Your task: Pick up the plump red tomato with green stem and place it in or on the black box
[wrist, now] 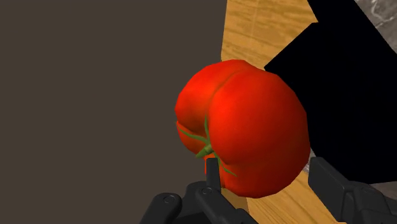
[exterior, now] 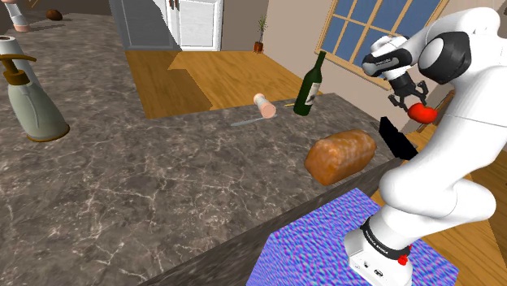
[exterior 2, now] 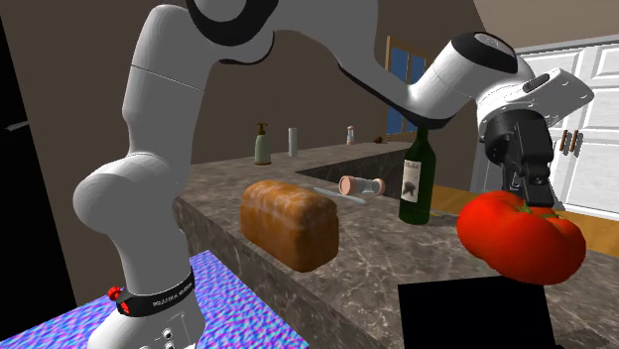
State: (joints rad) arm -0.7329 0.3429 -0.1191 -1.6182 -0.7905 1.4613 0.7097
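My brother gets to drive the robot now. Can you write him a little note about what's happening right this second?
Gripper: shut on the tomato, holding it in the air.
Box: black, at the end of the counter, lower than the tomato. In the wrist view it sits off to one side of the tomato, probably not squarely under it.
Done: the tomato is picked up and close to the box.
Left: line the tomato up over the box, lower it, let go, pull away.
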